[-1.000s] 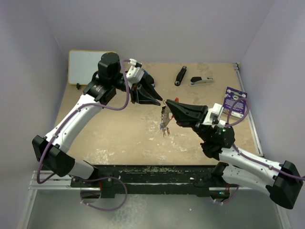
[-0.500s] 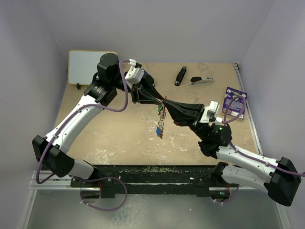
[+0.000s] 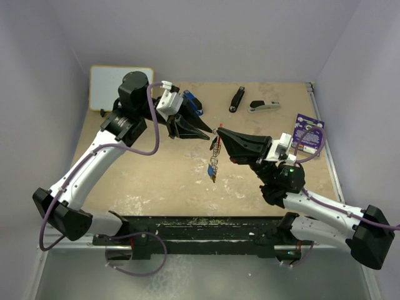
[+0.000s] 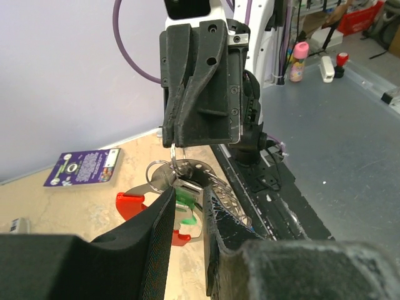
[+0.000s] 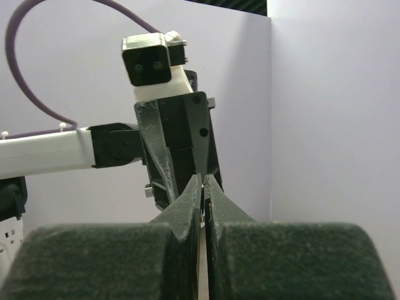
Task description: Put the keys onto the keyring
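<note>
Currently the keyring [image 4: 164, 169] hangs in mid-air between both arms, above the table [image 3: 156, 169]. Note the right gripper [image 3: 219, 132]: jaws together on its thin wire. On the left gripper [image 3: 209, 133] a narrow gap is empty; a green key [image 4: 185, 204] hangs beyond the fingertips. Expect light, stiff, slippery, swinging metal; take each key by its plastic head. Count: several rings, one red fob [image 4: 128, 204], keys [image 3: 213, 167] bunched, uncountable.

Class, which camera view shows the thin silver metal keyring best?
The left wrist view: the thin silver metal keyring and its red oval fob appear close up. The top external view shows only a small dangling bunch; the right wrist view hides it behind the right gripper.
</note>
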Robot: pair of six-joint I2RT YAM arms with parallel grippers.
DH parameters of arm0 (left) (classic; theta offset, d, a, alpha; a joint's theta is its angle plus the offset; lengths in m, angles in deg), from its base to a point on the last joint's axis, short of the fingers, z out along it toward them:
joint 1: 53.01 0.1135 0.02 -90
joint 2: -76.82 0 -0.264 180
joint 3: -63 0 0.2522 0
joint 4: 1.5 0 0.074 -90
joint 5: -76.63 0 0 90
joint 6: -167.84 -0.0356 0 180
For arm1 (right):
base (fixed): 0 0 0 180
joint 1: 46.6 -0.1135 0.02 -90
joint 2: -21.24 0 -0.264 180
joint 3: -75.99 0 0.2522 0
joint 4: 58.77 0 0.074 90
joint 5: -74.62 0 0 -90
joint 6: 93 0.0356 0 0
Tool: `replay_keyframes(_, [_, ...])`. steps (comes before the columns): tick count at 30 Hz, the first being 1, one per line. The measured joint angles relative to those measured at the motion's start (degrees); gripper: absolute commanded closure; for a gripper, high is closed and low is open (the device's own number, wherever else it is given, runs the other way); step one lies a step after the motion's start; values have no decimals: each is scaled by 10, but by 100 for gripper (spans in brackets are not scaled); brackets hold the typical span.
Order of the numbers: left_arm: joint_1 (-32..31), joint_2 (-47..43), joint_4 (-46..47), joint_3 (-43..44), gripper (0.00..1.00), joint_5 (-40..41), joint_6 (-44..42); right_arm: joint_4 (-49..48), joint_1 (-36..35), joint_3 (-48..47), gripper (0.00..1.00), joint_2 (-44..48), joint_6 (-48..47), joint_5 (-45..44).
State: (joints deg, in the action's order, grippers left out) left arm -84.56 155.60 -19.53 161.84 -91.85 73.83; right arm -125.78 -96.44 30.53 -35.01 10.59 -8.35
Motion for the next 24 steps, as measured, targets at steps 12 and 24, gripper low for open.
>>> replay_keyframes(12, [0, -15, -7, 3, 73, 19, -11, -8, 0, 3, 100, -14, 0, -15])
replay_keyframes(24, [0, 0, -42, 8, 73, 69, -43, -6, 0, 3, 100, -15, 0, -18])
